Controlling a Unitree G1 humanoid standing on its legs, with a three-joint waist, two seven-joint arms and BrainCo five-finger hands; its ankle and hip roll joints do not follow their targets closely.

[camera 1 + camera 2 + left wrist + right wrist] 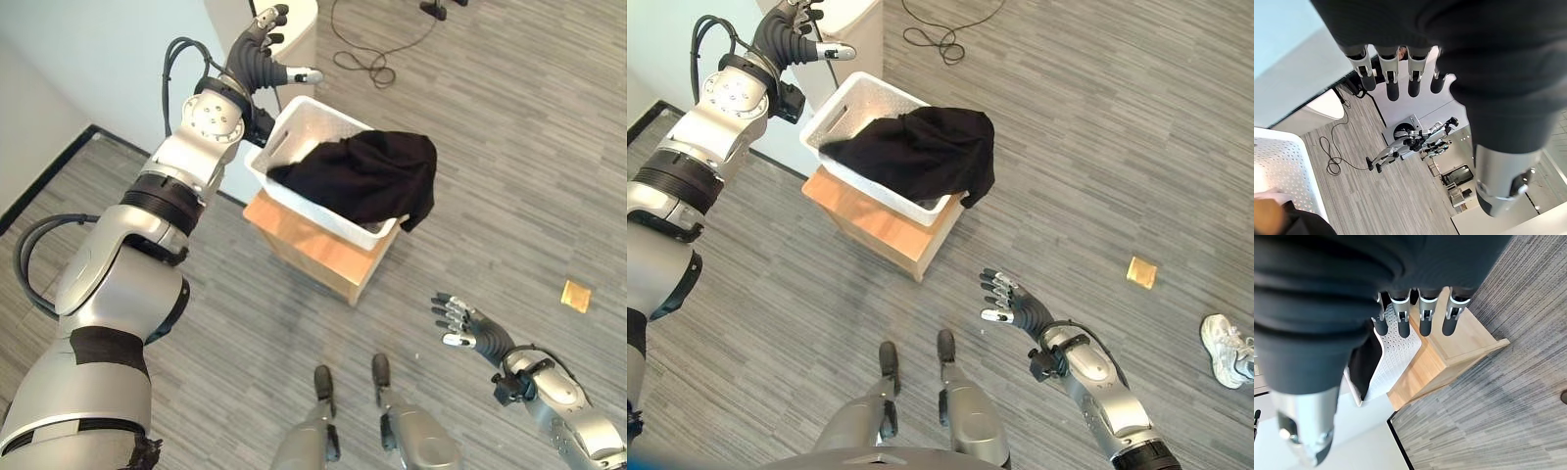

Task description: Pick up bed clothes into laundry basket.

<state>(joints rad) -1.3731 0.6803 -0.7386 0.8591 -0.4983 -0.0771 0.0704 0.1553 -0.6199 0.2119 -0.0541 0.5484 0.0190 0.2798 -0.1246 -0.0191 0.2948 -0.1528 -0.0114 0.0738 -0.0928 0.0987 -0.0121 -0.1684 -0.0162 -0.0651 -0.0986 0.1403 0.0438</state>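
Right robot hand (460, 323) lower right of frame, fingers spread, empty. I see left robot hand (263, 51) upper left, fingers straight, empty. Black bed clothes (367, 176) draped in white laundry basket (294, 122) on wooden stand (313, 250), upper centre.

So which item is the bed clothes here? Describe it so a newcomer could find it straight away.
Find the wooden stand on the grey floor; a white perforated laundry basket sits on top of it. The bed clothes are the black cloth heaped in that basket, one edge hanging over the rim. It is the one dark, soft thing there.
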